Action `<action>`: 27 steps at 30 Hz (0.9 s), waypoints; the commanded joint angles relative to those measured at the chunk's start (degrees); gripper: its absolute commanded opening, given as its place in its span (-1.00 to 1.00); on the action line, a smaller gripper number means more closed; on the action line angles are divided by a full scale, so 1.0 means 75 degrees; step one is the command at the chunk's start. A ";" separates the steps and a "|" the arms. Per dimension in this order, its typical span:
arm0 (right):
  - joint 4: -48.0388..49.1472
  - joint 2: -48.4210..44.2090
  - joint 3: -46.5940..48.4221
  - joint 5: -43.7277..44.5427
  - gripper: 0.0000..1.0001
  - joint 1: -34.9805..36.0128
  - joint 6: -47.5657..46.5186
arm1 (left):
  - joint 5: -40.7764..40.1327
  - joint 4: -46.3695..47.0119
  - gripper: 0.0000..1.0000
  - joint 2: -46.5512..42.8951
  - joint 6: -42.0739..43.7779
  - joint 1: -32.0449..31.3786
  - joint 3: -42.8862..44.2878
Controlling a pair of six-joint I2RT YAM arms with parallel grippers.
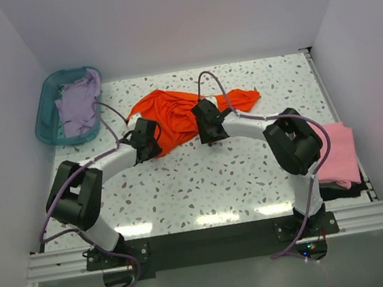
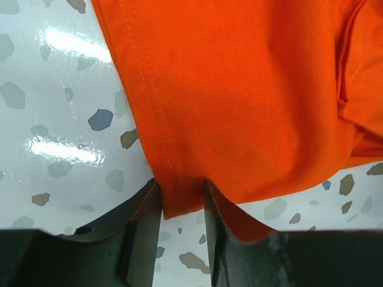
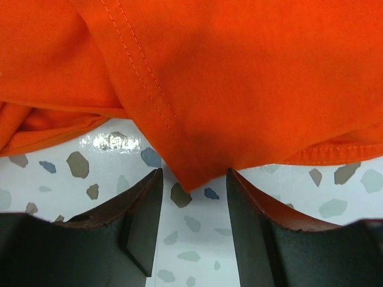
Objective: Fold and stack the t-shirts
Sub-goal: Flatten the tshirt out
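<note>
The orange-red t-shirt (image 1: 173, 117) is straddled by the left gripper (image 2: 182, 191), hold unclear. The right gripper (image 3: 194, 179) is open; its corner could be missed.

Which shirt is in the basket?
The pale lavender shirt, bunched in the teal basket at far left. The orange shirt lies mid-table, and the pink shirt sits at the right edge.
</note>
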 commanded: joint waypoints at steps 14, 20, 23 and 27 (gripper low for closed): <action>-0.0639 -0.0820 0.0447 0.1246 -1.00 0.0013 0.0077 | -0.0546 -0.0369 -1.00 -0.1094 0.0157 0.0358 0.0709; -0.1120 -0.2645 0.0319 0.2008 -1.00 -0.0256 -0.0134 | -0.0465 -0.0815 -1.00 -0.2396 0.0450 0.0884 0.0732; -0.1285 -0.3419 0.0400 0.2137 -1.00 -0.0619 -0.0228 | -0.0359 -0.1119 -1.00 -0.2947 0.0638 0.1084 0.0767; -0.1425 -0.3984 0.0774 0.2231 -1.00 -0.1029 -0.0403 | -0.0300 -0.1331 -1.00 -0.3499 0.0779 0.1214 0.0768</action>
